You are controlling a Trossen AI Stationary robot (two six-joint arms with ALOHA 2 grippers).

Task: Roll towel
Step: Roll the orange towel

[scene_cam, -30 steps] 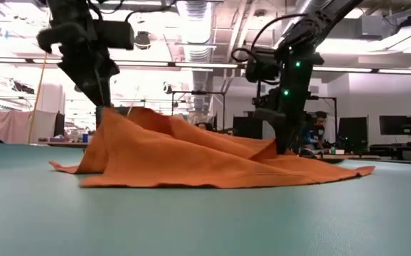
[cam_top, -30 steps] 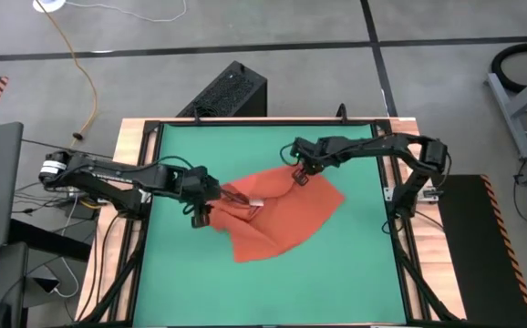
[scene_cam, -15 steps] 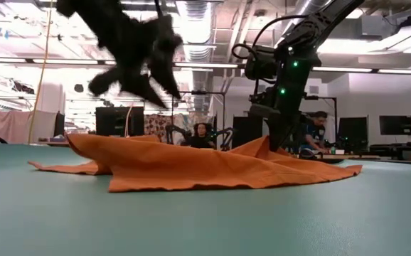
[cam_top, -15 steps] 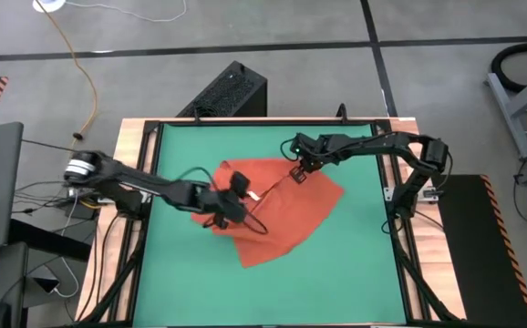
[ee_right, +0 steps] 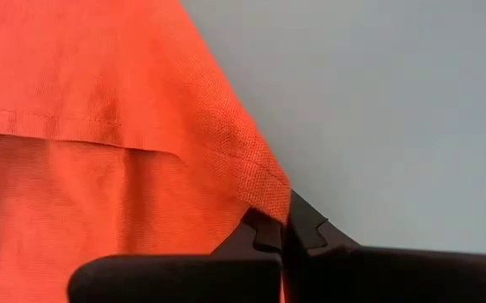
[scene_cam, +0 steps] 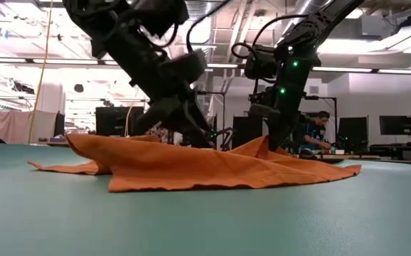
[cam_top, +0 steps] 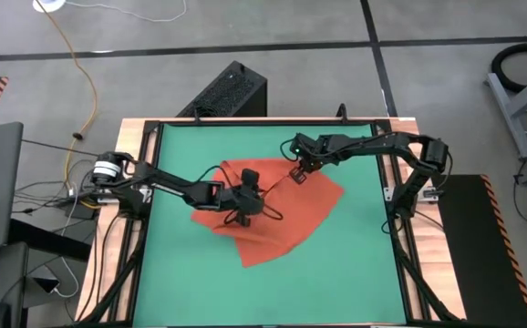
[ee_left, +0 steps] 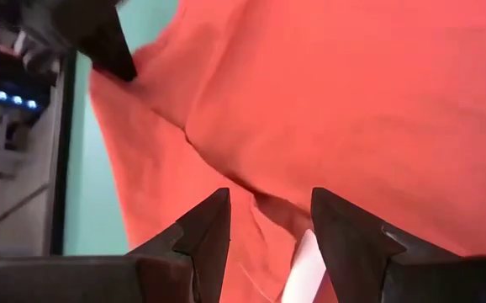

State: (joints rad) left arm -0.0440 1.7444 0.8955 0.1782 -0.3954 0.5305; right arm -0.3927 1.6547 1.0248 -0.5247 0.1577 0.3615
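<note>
- Lying near the middle of the green mat [cam_top: 181, 273], slightly toward the far edge, your towel [cam_top: 291, 214] is spread out in an uneven, rumpled sheet rather than rolled
- You can see in the low view that the towel [scene_cam: 212, 167] sits mostly flat on the mat, with low folds along its top and one corner pulled up into a small peak
- Your right gripper [cam_top: 297, 171] is at the towel's far edge, toward the back of the table, and its fingers are pinched together on the cloth
- The right wrist view confirms it: the right gripper [ee_right: 284, 231] has its two dark fingers pressed tight with the hemmed corner of the towel [ee_right: 100, 126] caught between them (the mat shows bare just beside that corner)
- Your left gripper [cam_top: 245, 187] hangs over the towel's left portion, the arm reaching in from the left edge of the table
- In the left wrist view the left gripper [ee_left: 270, 223] has its fingers apart with a clear gap, holding nothing, and the towel [ee_left: 352, 101] fills the view just beyond them
- A small white tag [ee_left: 308, 265] shows between those open fingers, lying on the cloth
</note>
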